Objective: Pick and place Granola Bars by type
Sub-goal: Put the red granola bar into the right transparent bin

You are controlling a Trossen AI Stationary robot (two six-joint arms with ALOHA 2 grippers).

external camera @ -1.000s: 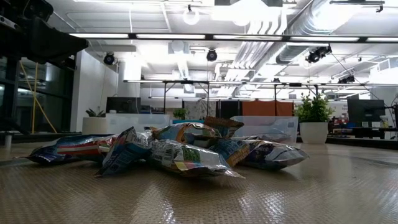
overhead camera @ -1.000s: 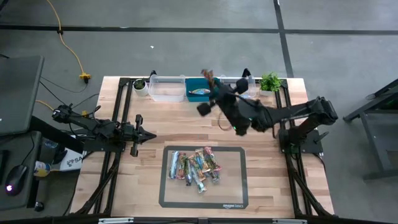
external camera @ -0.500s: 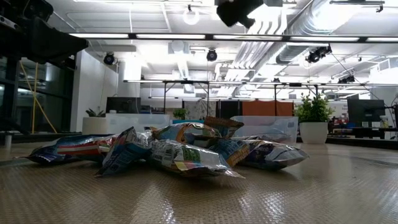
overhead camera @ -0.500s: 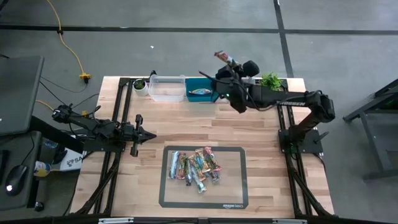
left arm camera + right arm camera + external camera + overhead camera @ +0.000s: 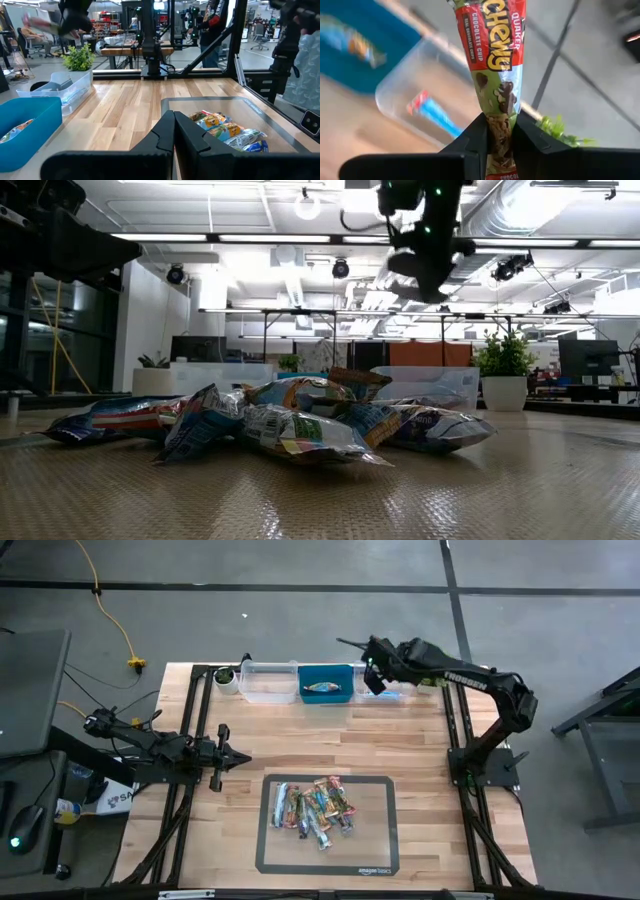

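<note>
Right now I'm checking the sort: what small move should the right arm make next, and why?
Probably lower a little, then release: the right gripper holds a red Chewy bar above the clear bin, which already contains one bar.

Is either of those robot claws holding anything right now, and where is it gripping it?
Yes. The right gripper pinches a red-topped chewy granola bar near one end of its wrapper, above the bins at the table's far edge. The left gripper is shut and holds nothing.
</note>
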